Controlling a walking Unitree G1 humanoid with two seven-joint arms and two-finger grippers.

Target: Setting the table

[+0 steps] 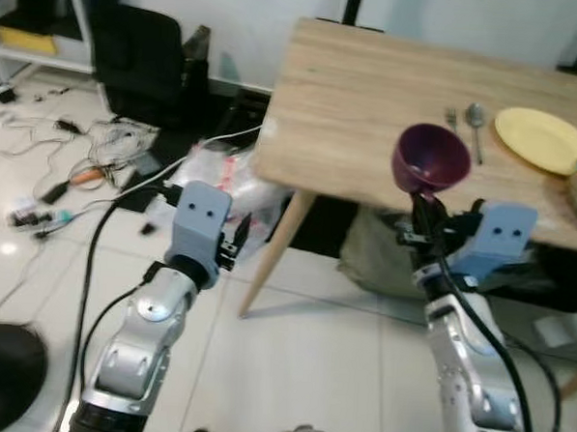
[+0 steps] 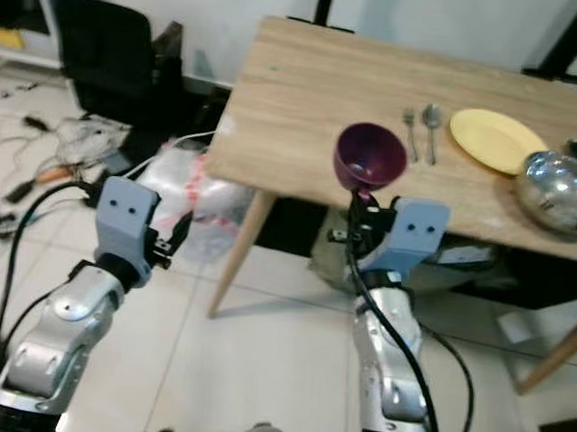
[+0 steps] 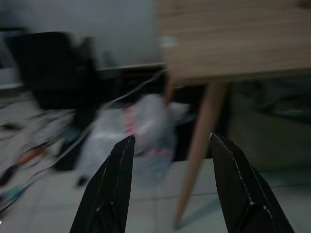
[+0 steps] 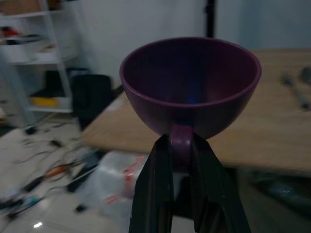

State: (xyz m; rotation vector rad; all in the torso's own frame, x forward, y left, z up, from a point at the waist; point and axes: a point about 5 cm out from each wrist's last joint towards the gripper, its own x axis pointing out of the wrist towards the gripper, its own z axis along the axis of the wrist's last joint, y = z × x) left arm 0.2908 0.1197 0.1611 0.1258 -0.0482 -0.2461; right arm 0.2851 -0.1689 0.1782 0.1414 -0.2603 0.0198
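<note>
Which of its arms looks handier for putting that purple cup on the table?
The right. Its gripper already pinches the purple cup by the handle at the table edge; the left gripper is open, off over the floor.

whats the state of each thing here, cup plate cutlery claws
purple cup: upright, empty, held by its handle in the right claw, near the table edge
yellow plate: flat on the table, empty
fork and spoon: lying side by side left of the plate
left claw: open, empty, off the table
</note>
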